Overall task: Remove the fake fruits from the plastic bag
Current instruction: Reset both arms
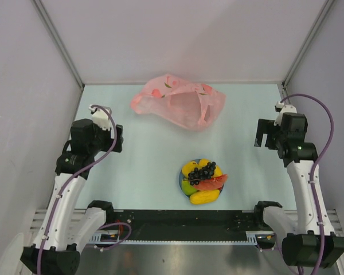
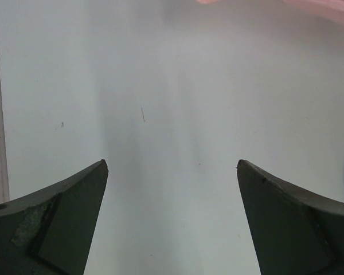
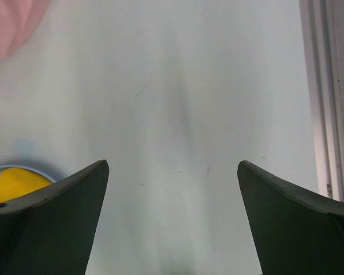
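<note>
pink plastic bag (image 1: 179, 103) lies slack at the back of the table (image 1: 132, 172), fake fruits (image 1: 203, 180) sit heaped on the blue plate (image 1: 180, 179) that seems to be the drop-off, so left gripper (image 2: 172, 166) and right gripper (image 3: 173, 166) hang wide apart, empty, out at each side.

Thin translucent plastic bag (image 1: 179, 102), glossy plastic fruits (image 1: 203, 180), smooth matt table (image 1: 137, 166)

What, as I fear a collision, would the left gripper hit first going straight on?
Probably only bare table; the left gripper looks to have a free path, with the pink bag off to one side. Depth is unclear.
</note>
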Motion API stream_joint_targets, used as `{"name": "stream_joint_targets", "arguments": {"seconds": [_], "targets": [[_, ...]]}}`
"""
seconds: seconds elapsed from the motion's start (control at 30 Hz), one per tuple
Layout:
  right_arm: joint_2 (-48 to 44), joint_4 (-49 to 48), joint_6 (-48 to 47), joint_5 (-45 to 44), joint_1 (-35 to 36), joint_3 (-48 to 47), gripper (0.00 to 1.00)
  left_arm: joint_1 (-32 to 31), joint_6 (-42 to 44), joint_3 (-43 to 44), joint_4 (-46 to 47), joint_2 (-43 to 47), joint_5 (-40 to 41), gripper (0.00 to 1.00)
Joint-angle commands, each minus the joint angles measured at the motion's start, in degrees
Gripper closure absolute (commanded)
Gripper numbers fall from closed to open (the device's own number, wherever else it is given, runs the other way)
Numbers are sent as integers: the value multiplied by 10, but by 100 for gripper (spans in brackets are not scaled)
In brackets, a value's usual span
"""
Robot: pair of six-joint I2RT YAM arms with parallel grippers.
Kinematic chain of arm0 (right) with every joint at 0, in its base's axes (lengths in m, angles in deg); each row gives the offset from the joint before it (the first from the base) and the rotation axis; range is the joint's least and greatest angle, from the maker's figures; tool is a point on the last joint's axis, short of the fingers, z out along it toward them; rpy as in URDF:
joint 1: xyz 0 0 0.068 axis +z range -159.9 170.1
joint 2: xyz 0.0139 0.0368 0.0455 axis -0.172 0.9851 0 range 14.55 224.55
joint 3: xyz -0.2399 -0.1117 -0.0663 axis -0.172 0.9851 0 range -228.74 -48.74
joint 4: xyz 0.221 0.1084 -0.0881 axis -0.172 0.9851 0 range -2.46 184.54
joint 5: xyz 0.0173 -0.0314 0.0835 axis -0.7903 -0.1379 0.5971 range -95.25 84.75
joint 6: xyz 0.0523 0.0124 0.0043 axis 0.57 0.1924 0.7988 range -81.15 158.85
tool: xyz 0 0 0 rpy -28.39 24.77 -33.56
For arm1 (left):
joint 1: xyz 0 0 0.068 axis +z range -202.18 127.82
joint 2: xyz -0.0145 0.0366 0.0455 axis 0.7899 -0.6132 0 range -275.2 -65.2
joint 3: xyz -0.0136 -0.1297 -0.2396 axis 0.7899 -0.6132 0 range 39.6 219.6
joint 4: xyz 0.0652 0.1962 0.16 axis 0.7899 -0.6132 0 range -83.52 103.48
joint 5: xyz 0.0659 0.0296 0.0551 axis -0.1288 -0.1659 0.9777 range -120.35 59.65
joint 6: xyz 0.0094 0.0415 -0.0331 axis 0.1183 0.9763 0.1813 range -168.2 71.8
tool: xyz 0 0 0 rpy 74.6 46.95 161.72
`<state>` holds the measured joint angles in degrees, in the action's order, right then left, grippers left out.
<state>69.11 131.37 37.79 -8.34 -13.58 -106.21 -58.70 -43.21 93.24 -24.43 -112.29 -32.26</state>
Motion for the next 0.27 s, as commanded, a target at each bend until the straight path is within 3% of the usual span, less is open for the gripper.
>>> {"name": "stream_joint_targets", "arguments": {"seconds": [0.0, 0.23], "targets": [[-27, -5, 46, 59, -19, 2, 0, 12, -21, -15, 18, 25, -13, 0], [-30, -11, 52, 77, -41, 8, 0, 20, -22, -18, 13, 29, -11, 0]]}}
